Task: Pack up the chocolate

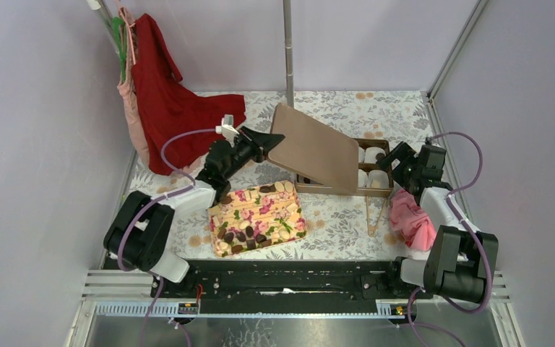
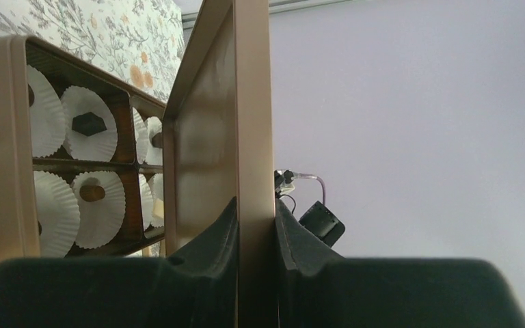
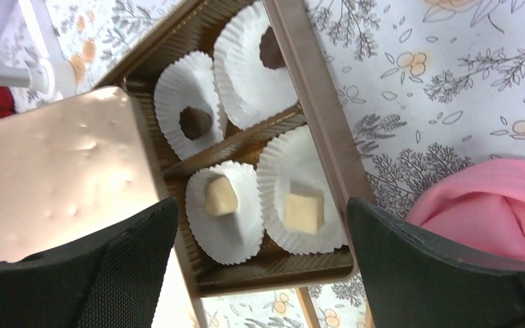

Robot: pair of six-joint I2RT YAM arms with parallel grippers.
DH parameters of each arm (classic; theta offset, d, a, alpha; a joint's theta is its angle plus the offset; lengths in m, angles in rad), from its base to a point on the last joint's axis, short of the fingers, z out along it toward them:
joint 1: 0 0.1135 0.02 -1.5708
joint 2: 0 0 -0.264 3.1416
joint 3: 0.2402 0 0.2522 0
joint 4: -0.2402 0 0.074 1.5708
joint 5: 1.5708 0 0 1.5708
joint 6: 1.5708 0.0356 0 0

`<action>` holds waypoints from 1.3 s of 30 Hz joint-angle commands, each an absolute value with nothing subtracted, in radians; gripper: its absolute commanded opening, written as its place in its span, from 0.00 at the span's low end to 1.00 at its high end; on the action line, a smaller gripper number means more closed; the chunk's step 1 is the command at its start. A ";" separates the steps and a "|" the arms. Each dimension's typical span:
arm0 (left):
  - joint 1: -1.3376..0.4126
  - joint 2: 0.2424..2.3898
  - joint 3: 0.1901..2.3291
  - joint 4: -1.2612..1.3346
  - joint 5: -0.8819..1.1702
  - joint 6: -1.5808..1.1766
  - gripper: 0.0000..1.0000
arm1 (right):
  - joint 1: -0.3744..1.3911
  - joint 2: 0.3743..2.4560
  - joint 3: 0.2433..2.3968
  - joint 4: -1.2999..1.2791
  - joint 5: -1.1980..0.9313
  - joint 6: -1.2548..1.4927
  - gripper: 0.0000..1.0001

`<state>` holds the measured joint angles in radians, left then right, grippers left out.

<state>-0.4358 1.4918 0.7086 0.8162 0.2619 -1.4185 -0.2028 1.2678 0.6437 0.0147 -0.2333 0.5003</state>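
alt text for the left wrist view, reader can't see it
The left pincer grips the edge of a brown lid, seen edge-on. Left of it, an open box holds white paper cups, some with a chocolate piece inside.

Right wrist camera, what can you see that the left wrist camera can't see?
Only the right wrist view shows two pale square pieces sitting in paper cups, a pink cloth, and the open right gripper. Only the left wrist view shows the left gripper pinching the edge of the lid. Both views show the brown box, that lid, the white cups and dark chocolate pieces inside some of them.
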 commanded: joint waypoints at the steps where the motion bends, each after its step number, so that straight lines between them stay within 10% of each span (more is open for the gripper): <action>1: -0.480 1.538 0.732 1.026 0.171 -1.438 0.00 | -0.196 1.255 0.651 0.099 -0.235 0.563 1.00; 39: -0.582 1.798 0.840 0.658 0.125 -1.063 0.40 | -0.196 1.306 0.705 0.046 -0.169 0.457 1.00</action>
